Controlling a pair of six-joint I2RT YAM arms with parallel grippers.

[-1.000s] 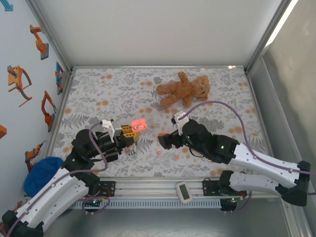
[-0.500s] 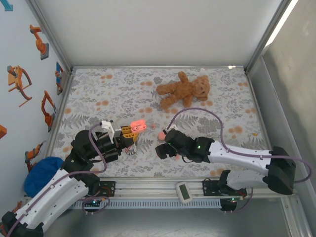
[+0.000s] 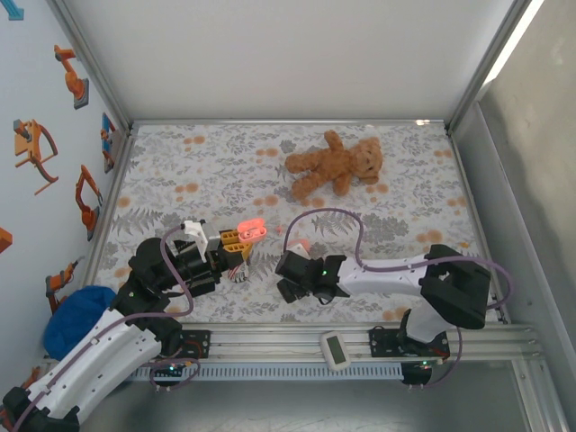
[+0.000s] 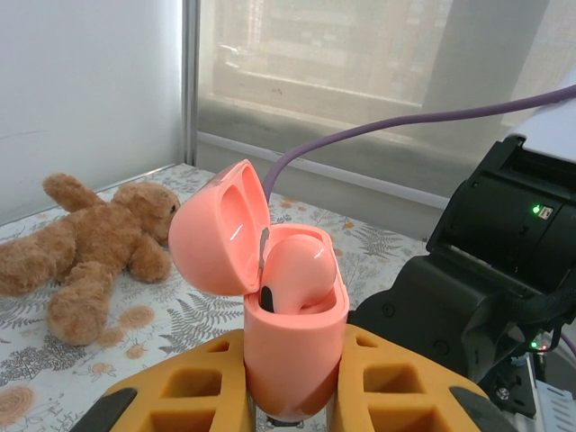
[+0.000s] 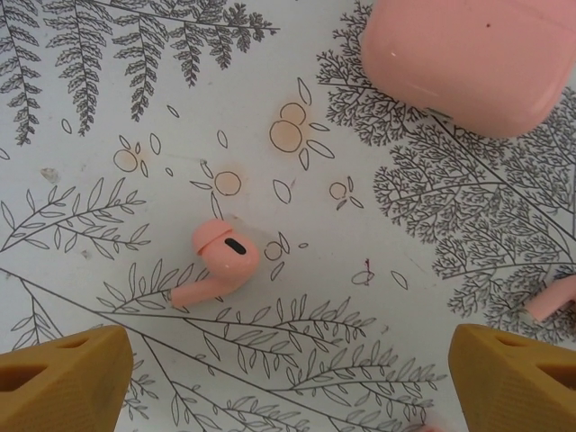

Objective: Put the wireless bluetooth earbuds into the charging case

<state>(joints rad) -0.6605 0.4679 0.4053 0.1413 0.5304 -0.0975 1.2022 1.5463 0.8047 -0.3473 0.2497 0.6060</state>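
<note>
The left end effector [image 4: 295, 382] clamps its yellow plastic fingers [image 4: 193, 387] on the base of an open salmon-pink rounded charging case [image 4: 295, 337], lid tipped back, with one salmon-pink wireless bluetooth earbud [image 4: 297, 270] seated inside. Just right of that case, the right end effector [image 5: 288, 378] hangs spread wide and empty over the floral-patterned counter [image 5: 135, 108]. A loose pink earbud [image 5: 220, 261] lies below it, near a closed pink case [image 5: 468, 58] and a pink stub [image 5: 553, 299], probably another earbud.
</note>
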